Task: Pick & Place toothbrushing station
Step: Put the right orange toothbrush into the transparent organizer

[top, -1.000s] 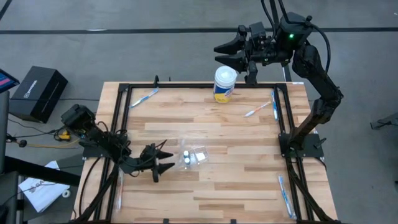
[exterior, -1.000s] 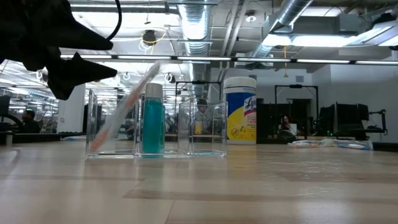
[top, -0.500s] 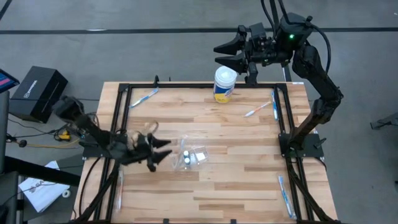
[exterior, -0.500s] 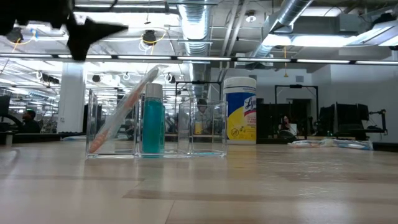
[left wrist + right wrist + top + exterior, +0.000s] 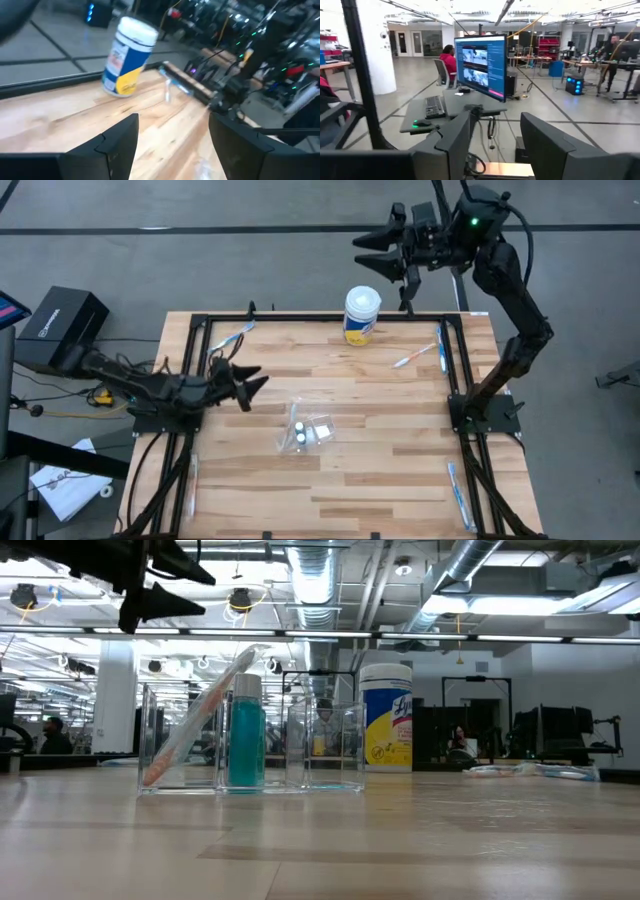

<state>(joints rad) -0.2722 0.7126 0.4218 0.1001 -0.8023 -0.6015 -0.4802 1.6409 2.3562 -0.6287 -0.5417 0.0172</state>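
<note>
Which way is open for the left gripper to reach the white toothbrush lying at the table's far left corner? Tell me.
Probably yes, straight across: the left gripper hovers open above bare wood, and nothing lies between it and the white toothbrush. The clear organizer sits on the other side.

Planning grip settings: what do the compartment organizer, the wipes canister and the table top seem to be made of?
Organizer: clear rigid plastic, probably acrylic; the room shows through its glossy walls.
Wipes canister: likely plastic, white lid, glossy printed yellow-and-blue label.
Table top: light wood planks with visible grain and seams, smooth, slightly sheened.
</note>
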